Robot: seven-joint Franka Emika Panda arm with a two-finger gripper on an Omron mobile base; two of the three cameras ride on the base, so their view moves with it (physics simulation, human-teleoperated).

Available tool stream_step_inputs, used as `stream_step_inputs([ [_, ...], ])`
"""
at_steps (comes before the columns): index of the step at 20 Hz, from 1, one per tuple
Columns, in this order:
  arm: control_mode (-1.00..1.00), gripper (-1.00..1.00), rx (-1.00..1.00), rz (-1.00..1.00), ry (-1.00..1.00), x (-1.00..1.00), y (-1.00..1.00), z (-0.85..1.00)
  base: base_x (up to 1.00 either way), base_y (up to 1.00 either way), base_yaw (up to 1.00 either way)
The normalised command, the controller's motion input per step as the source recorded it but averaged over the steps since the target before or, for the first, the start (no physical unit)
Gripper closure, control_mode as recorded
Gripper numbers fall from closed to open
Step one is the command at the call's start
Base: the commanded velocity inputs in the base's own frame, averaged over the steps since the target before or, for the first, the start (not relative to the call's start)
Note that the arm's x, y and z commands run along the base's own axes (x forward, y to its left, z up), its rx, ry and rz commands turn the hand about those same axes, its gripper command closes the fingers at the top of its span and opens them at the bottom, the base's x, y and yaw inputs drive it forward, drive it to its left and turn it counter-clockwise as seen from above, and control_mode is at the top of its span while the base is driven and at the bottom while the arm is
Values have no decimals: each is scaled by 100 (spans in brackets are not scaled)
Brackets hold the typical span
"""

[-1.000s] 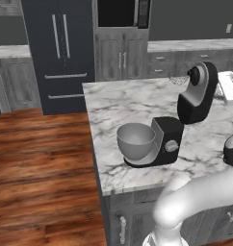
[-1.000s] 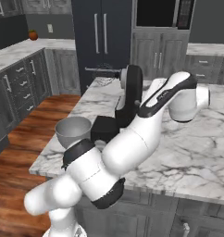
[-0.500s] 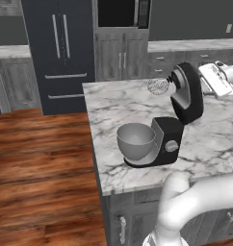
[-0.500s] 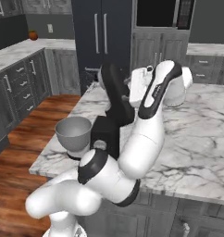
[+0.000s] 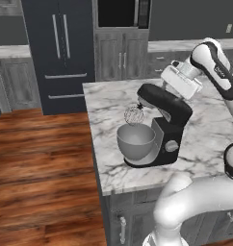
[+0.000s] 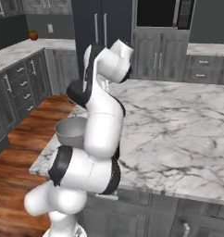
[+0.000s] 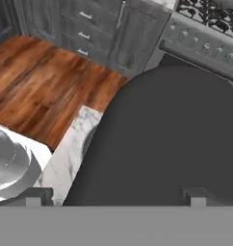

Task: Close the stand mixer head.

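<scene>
1. at the left of the left base view we see a dark double-door refrigerator (image 5: 60, 53) and warm wood flooring (image 5: 41, 168); we judge the base stands to the right of this open floor, in front of the island's near cabinets.
2. moving right, a grey metal bowl (image 5: 135, 142) sits in the black mixer's cradle near the counter's front left corner, with the wire whisk (image 5: 134, 115) hanging just above its mouth.
3. the stand mixer head (image 5: 165, 102) slopes down toward the bowl, tilted and, we judge, nearly but not fully closed.
4. our gripper (image 5: 178, 81) presses on the head's raised rear top, likely to push it down. two finger tips (image 7: 37, 196) stand wide apart over the black shell in the hand view, so we read the jaws as open, holding nothing.
5. the white marble island counter (image 5: 210, 129) stretches right; grey cabinets (image 6: 164, 60) and a built-in microwave (image 6: 162, 14) line the back wall.
</scene>
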Motion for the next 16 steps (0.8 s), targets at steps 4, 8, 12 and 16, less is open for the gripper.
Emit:
stream_step_inputs([
  [4, -100, -100, -73, 0, -15, -47, 49, 68, 0, 0, 0],
  [8, -100, -100, -42, 0, -7, -47, 20, 53, 0, 0, 0],
  [12, -100, -100, 0, 0, 0, 0, 0, 0, 0, 0, 0],
  [16, -100, -100, 0, 0, 0, 0, 0, 0, 0, 0, 0],
])
